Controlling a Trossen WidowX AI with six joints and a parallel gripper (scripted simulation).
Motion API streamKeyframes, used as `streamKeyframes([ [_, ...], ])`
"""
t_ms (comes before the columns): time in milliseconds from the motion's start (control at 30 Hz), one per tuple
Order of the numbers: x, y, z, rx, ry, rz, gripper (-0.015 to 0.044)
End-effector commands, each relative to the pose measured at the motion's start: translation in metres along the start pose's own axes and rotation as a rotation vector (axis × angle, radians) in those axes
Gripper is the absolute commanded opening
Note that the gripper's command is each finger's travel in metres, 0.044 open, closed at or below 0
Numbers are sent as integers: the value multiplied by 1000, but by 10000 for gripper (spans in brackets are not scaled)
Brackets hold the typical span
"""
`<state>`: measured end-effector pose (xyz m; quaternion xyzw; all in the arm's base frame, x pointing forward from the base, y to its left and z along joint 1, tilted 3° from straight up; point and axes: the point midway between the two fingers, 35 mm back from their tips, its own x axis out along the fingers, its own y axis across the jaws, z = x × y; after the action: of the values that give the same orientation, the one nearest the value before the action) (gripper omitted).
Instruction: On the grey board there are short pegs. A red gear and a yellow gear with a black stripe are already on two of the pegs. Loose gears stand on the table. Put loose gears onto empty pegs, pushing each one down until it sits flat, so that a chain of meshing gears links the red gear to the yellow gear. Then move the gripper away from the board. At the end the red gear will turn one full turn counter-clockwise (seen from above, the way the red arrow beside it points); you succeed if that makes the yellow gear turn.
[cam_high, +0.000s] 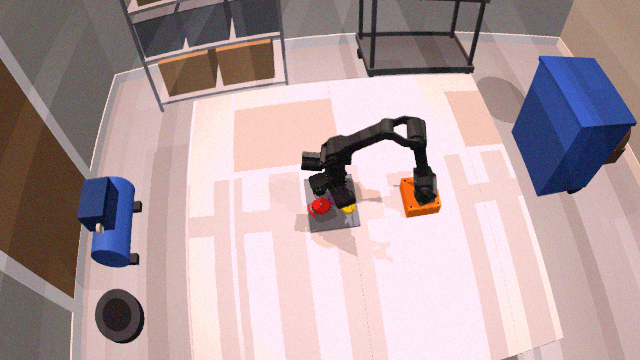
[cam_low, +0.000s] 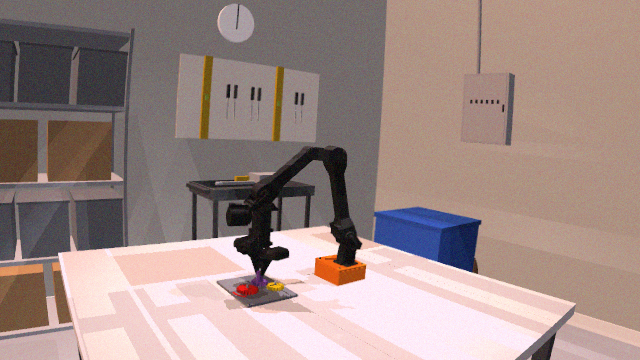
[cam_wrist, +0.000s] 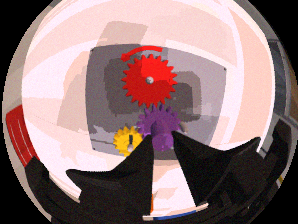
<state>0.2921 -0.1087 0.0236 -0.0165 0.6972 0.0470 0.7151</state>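
The grey board (cam_high: 327, 226) (cam_low: 266, 302) (cam_wrist: 100, 80) lies on the table. A red gear (cam_high: 321, 206) (cam_low: 246, 289) (cam_wrist: 142, 89) and a yellow gear (cam_high: 348, 209) (cam_low: 275, 286) (cam_wrist: 123, 140) with a black stripe sit on it. My gripper (cam_low: 260, 275) (cam_wrist: 161, 136) points down over the board, shut on the handle of a purple gear (cam_high: 330, 199) (cam_low: 259, 282) (cam_wrist: 155, 120). The purple gear is low at the board; its teeth appear to reach both the red and yellow gears. Whether it sits flat is hidden. A small peg-like shape (cam_wrist: 182, 125) shows beside it.
A red arrow (cam_wrist: 142, 50) curves beside the red gear. The arm's orange base (cam_high: 421, 208) (cam_low: 338, 273) stands on the table to the right of the board. The wrist hides part of the board in the top view. No loose gear is distinguishable on the table.
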Motion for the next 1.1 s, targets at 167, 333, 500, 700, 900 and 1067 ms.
streamKeyframes([
  [167,1,0,0,-34,7,2,0],
  [333,2,1,0,-155,7,2,0],
  [500,2,1,-1,-265,7,2,0],
  [700,3,-1,-1,-339,7,3,0],
  [900,3,0,0,-296,7,3,0],
  [1067,3,0,0,-208,7,2,0],
])
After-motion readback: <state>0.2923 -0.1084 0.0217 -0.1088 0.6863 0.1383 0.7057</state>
